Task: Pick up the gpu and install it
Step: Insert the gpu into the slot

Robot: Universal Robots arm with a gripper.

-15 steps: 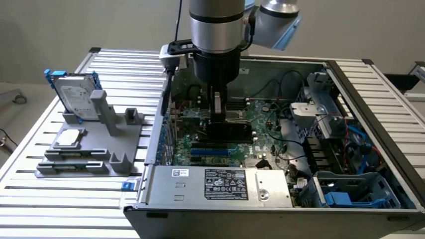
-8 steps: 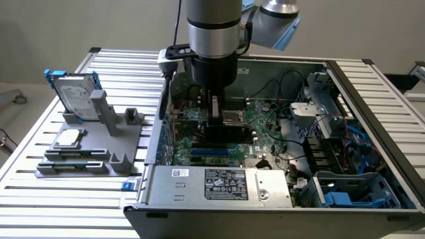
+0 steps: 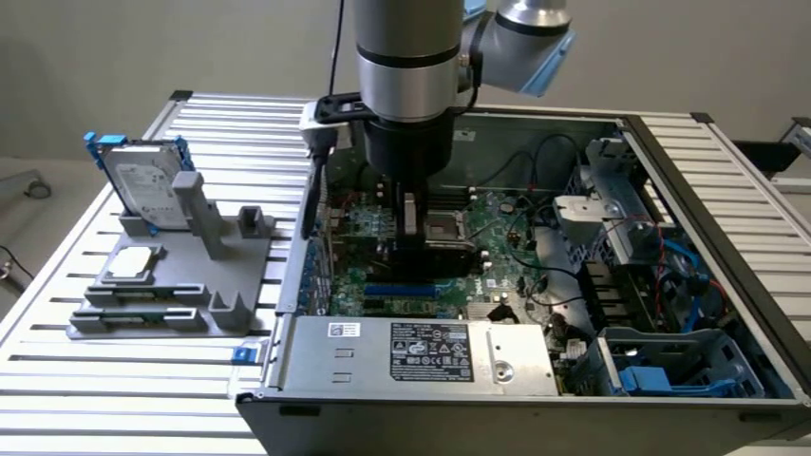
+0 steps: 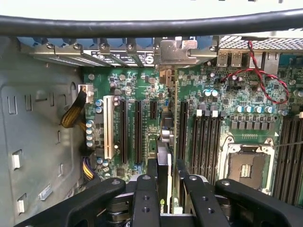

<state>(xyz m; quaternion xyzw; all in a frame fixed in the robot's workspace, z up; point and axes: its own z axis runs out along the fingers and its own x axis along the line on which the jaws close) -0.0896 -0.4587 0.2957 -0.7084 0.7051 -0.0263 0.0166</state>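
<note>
My gripper [image 3: 416,228] reaches down inside the open computer case [image 3: 709,190], over the green motherboard [image 3: 507,256]. It is shut on the gpu [image 4: 164,156], a thin card seen edge-on between the two black fingers [image 4: 144,194]. The card stands upright among the long black expansion slots [image 4: 137,127]. Its silver end bracket [image 4: 176,49] sits against the row of rear slot openings. In the exterior view the card's black body [image 3: 443,255] shows just below the fingers, low against the board.
To the exterior view's left of the case, a grey fixture [image 3: 171,290] holds the silver hard drive with blue frame [image 3: 142,185] and the small processor chip [image 3: 133,264]. The power supply [image 3: 419,350], empty CPU socket [image 4: 246,168], red-black cable [image 4: 258,71] and blue drive cage [image 3: 659,372] crowd the case.
</note>
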